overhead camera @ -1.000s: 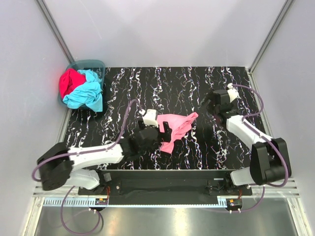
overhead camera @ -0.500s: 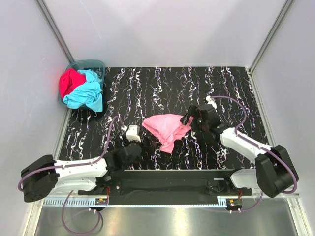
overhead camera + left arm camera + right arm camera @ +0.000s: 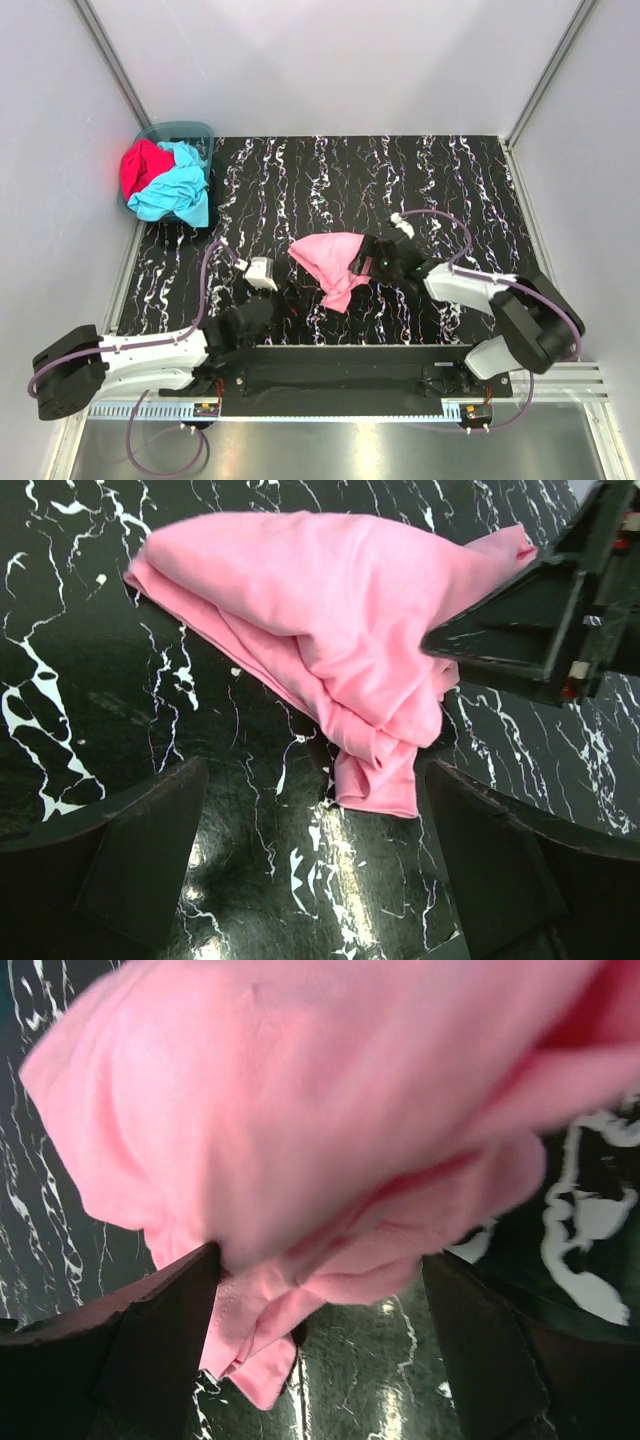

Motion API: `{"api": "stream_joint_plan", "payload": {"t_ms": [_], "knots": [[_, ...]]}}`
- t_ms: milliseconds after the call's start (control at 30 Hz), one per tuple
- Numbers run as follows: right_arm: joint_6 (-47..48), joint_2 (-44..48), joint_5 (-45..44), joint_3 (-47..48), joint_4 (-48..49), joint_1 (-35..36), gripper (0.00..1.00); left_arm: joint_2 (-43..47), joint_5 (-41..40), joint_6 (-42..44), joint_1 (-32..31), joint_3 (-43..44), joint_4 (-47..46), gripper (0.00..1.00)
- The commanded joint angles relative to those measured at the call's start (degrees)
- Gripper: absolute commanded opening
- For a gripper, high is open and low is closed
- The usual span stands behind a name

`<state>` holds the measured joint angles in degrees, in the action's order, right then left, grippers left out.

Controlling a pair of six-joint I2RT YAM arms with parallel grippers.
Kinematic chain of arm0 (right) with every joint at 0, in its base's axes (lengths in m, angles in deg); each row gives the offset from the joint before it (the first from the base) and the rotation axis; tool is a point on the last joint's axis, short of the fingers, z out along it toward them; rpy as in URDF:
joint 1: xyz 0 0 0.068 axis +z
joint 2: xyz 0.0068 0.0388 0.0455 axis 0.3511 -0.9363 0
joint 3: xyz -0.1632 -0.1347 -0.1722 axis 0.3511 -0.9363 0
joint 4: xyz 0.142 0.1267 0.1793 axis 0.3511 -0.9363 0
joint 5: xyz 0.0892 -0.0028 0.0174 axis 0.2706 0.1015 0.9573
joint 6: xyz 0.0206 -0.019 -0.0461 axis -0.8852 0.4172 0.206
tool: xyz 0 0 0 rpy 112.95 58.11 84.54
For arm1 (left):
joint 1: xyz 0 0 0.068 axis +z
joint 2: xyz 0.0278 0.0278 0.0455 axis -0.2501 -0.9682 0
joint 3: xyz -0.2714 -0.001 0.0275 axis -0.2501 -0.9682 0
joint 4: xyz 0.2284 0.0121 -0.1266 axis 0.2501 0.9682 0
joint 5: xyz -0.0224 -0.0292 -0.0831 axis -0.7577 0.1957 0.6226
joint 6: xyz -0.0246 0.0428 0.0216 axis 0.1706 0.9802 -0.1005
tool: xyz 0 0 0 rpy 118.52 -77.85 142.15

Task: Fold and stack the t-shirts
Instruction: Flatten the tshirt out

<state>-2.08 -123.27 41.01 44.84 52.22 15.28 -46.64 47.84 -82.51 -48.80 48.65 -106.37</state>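
Observation:
A light pink t-shirt (image 3: 333, 261) lies crumpled in the middle of the black marble table (image 3: 460, 180). My left gripper (image 3: 283, 288) stands open just left of it, the shirt (image 3: 320, 610) ahead of its empty fingers (image 3: 130, 850). My right gripper (image 3: 362, 262) is at the shirt's right edge, jaws wide apart, with pink fabric (image 3: 300, 1110) bulging between the fingers (image 3: 150, 1340) and touching the left one. A crimson red t-shirt (image 3: 140, 168) and a turquoise t-shirt (image 3: 176, 190) are heaped in the basket at the back left.
The teal plastic basket (image 3: 180, 130) stands in the table's far left corner against the wall. Grey walls close in the left, back and right sides. The right gripper's black body (image 3: 540, 610) shows in the left wrist view beside the shirt.
The left arm has pulled back toward the near left. The right arm has swung left to the shirt's right edge. The shirt lies spread no wider than before.

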Motion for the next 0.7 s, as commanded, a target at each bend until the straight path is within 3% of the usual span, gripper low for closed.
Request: {"api": "stream_joint_plan", "payload": {"t_ms": [0,300,667], "knots": [[-0.7,-3.4,-1.2,4.1,3.9,3.1,0.89,-0.6,0.9,-0.8,-0.1,-1.3,-5.2,0.95],[2.6,-1.6,-5.0,10.4,-0.4,5.0,0.88,-0.6,1.5,-1.9,-0.1,-2.9,-6.1,0.95],[4.0,2.7,-6.3,9.0,-3.2,5.0,0.88,-3.5,3.1,-1.4,-0.1,-1.6,-8.5,0.94]]}}
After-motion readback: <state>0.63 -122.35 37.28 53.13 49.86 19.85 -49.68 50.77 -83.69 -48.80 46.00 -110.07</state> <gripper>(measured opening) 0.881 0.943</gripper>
